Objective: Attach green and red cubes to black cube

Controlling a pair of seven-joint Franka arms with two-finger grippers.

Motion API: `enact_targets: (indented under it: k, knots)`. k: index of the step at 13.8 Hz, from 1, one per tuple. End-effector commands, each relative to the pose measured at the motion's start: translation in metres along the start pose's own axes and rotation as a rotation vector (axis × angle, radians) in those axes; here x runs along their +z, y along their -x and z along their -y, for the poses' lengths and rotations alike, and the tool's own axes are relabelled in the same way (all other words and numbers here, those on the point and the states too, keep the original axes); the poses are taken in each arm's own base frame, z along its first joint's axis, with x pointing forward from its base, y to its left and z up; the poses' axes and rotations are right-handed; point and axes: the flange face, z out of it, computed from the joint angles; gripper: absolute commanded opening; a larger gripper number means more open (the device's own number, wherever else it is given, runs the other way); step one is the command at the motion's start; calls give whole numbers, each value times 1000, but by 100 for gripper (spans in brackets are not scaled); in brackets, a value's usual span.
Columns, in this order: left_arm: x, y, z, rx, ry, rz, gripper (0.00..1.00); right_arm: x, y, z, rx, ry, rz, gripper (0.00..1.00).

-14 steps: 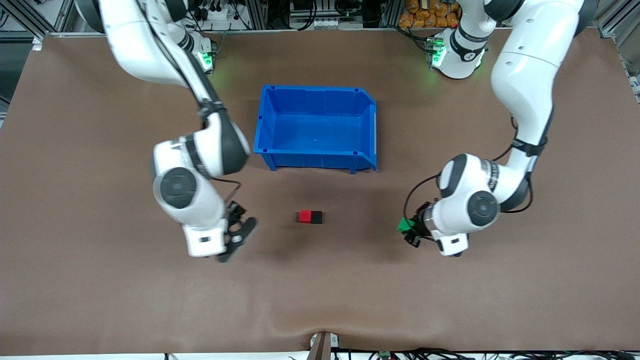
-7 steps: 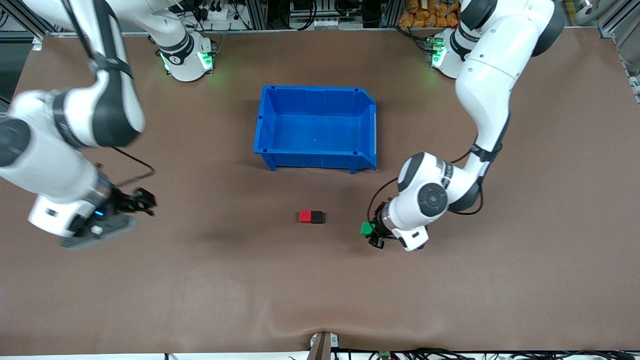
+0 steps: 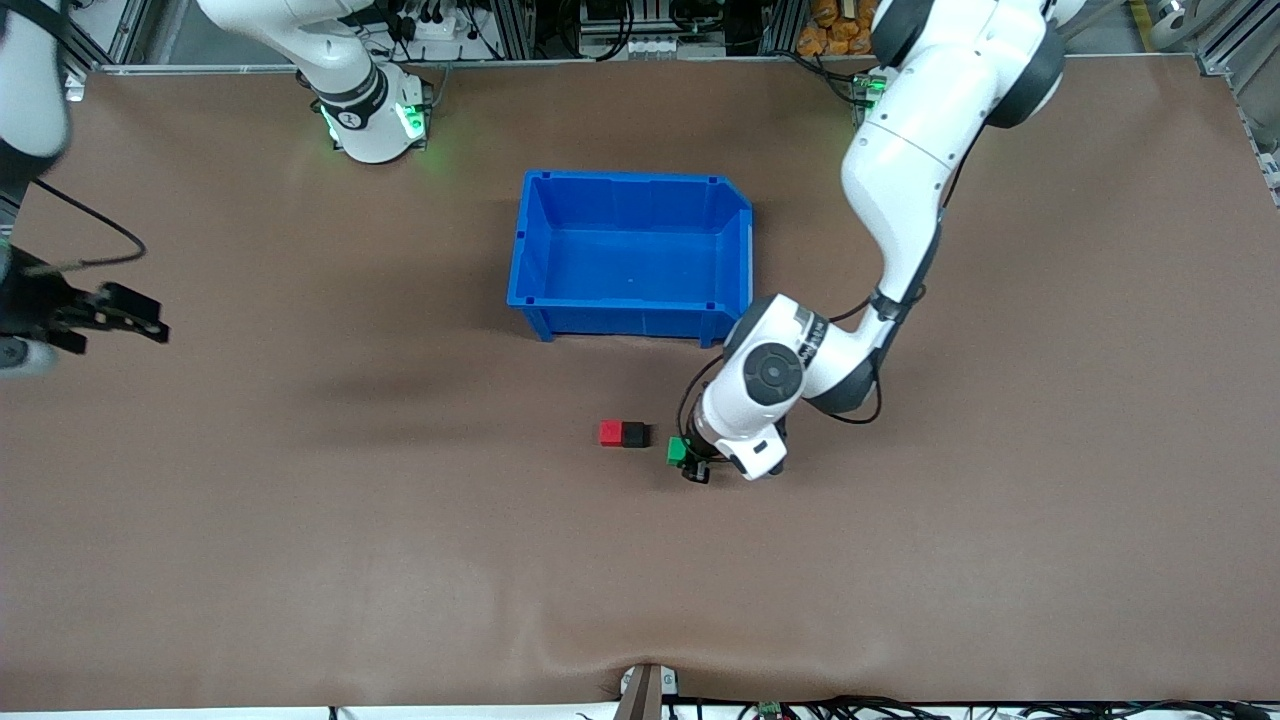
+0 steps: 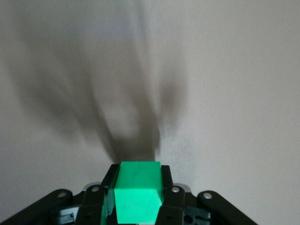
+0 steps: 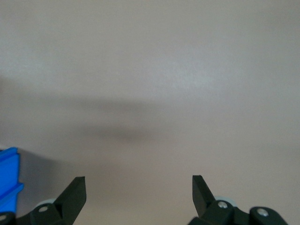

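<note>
Between the left gripper's (image 3: 690, 462) fingers: the green cube (image 3: 678, 451), pinched, carried just above the table mat (image 3: 300, 560). The left wrist view shows the same grip, green cube (image 4: 138, 191) squeezed on two faces by the left gripper (image 4: 138, 194).

From that gripper, the black cube (image 3: 634, 434) lies close by toward the right arm's end of the table; a small gap separates green from black. The red cube (image 3: 611, 432) touches the black cube's face toward the right arm's end, so the pair forms a short row running along the table's length. The black cube's free face is the one turned toward the green cube.

Judgement: the coming move is a short slide along that row's axis, toward the right arm's end, to bring green against black. The left arm is much the nearer.

Right gripper (image 3: 105, 310) is still moving away, high over bare mat at the right arm's end, fingers spread wide, holding nothing; right gripper (image 5: 138, 190).

Blue bin (image 3: 632, 180) stands farther from the front camera than the cubes.

Hidden: the black and red cubes do not appear in the left wrist view.
</note>
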Motion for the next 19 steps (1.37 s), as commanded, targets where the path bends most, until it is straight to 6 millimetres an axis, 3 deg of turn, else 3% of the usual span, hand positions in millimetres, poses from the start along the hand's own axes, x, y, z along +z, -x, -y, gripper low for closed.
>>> enact_targets:
  k: [1,4,8,12,18,19]
  knots:
    - [3,12,-5,-15,21,9,0,-15,21,17,69,-30,14,100]
    - [8,27,3,-33,18,11,0,-46,46,41,138,-37,27,100]
    - [10,37,9,-62,8,7,0,-68,77,33,172,-42,34,100]
    - [13,40,14,-95,-7,-1,0,-72,80,43,191,-35,54,100]
    - [19,44,20,-121,-18,-12,0,-77,81,35,201,-37,59,100]
    - [19,46,22,-117,-18,-12,0,-88,79,37,189,-33,35,100]
